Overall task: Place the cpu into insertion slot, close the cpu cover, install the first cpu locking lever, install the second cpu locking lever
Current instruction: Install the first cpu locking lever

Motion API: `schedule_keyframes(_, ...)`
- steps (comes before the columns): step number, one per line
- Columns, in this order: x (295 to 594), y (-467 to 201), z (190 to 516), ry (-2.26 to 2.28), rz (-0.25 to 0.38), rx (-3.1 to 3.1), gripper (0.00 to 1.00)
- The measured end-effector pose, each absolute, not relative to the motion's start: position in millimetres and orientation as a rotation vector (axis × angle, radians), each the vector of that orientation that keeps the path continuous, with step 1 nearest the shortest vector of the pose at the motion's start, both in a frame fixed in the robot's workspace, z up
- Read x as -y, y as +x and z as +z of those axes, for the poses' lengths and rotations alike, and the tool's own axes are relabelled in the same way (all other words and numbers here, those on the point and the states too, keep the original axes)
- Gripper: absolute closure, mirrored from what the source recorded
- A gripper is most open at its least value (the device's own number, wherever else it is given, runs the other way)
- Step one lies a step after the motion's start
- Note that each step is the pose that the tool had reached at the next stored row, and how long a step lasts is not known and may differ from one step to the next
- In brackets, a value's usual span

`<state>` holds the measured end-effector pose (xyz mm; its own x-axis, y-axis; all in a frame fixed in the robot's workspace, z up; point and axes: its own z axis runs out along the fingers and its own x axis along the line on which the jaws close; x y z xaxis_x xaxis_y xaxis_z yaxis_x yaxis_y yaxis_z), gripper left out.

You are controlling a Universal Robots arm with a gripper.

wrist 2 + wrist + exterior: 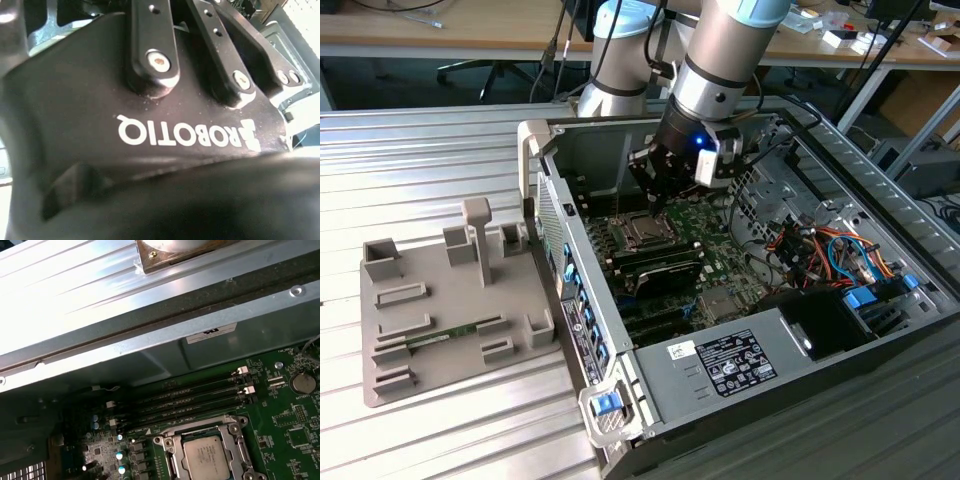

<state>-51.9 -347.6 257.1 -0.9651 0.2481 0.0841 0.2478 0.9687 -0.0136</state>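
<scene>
Silvery cpu is already sitting in the insertion slot with the cpu cover framing it, while the gripper is hovering just above at the socket's twelve o'clock, likely lining up on the levers.

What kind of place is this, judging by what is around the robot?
Probably a robotics lab or workshop. The arm works inside an open computer case set on a ribbed metal table, beside a grey fixture for parts; wooden desks with cables stand behind.
</scene>
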Motion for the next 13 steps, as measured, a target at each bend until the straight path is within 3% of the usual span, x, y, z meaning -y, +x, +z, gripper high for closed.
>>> schedule_keyframes(13,347.6,-51.8,257.0,-0.290,0.006,3.042,0.89)
